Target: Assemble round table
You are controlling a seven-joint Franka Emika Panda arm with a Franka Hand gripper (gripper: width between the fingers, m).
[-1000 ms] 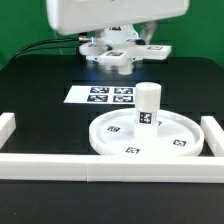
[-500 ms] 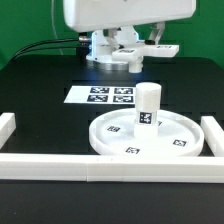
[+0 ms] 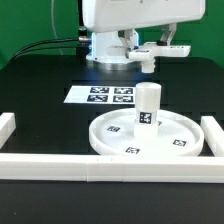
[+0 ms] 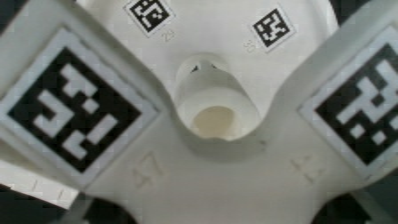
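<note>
White gripper (image 3: 122, 42) high above post (image 3: 148, 106), gripping cross-shaped piece (image 3: 140, 50).

- Round disc (image 3: 108, 138): white, rimmed, tagged, lying flat.
- Post (image 3: 147, 100): short, thick, tagged, upright at disc centre.
- Cross-shaped piece (image 3: 152, 50): tagged arms, stub underneath, aloft above disc.

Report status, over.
Gripper shut on cross-shaped piece, held aloft. Post upright on disc, top bare. Marker board lies flat behind disc.
</note>
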